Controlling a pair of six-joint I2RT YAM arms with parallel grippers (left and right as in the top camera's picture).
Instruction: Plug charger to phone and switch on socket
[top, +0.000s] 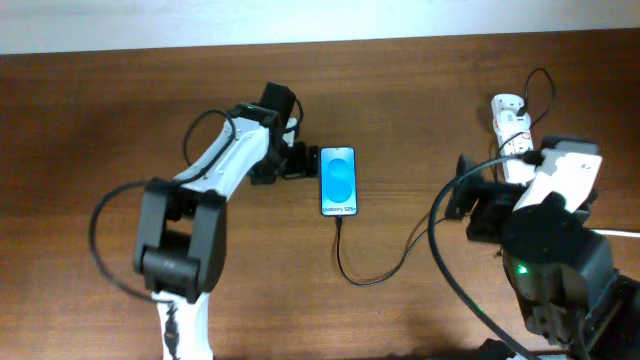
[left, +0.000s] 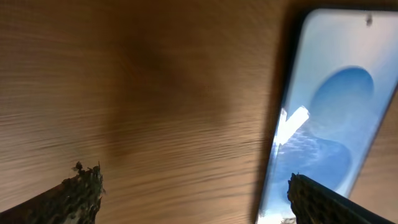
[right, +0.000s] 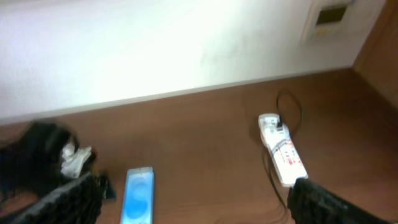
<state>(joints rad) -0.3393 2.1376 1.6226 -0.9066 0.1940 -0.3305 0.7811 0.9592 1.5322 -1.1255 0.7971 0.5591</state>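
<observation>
The phone (top: 338, 181) lies flat mid-table with its blue screen lit. The thin black charger cable (top: 352, 272) runs from the phone's near end, loops, and leads right toward the white socket strip (top: 510, 125) at the far right. My left gripper (top: 304, 160) is open at the phone's left edge. In the left wrist view its fingers (left: 193, 183) straddle bare wood, with the right finger over the phone (left: 329, 112). My right gripper (top: 456, 200) is open and empty, raised near the socket. The right wrist view (right: 193, 185) shows the phone (right: 140, 193) and the socket (right: 283, 149) below it.
A white wall (right: 155, 50) borders the table's far edge behind the socket. The right arm's thick black cables (top: 450, 270) loop over the table near the charger cable. The left arm (top: 215, 165) stretches across the left half.
</observation>
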